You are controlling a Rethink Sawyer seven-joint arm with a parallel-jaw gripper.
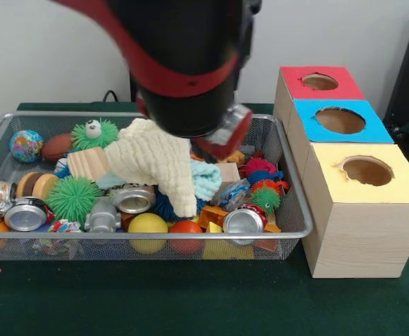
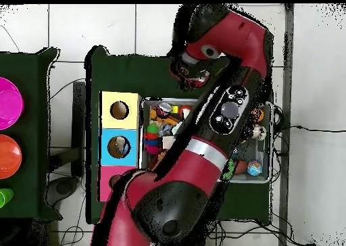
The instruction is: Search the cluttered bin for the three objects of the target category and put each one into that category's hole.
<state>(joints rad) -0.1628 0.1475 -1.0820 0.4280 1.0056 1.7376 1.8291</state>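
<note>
A cream waffle cloth (image 1: 161,164) lies on the pile in the middle of the wire bin (image 1: 155,236), its lower tip near a light blue cloth (image 1: 206,179). Above it is my gripper (image 1: 155,133), which is shut and mostly hidden behind the arm's black end. To the right of the bin stand three boxes with holes: red (image 1: 320,82), blue (image 1: 340,120) and yellow (image 1: 367,171). In the overhead view the arm covers most of the bin (image 2: 270,121); the yellow box (image 2: 119,111) and blue box (image 2: 119,146) show beside it.
The bin holds a globe ball (image 1: 26,145), a green fuzzy ball with eyes (image 1: 94,133), a wooden block (image 1: 87,163), a green spiky ball (image 1: 75,198), metal cans (image 1: 132,199) (image 1: 243,222), and yellow (image 1: 147,225) and red (image 1: 185,227) balls.
</note>
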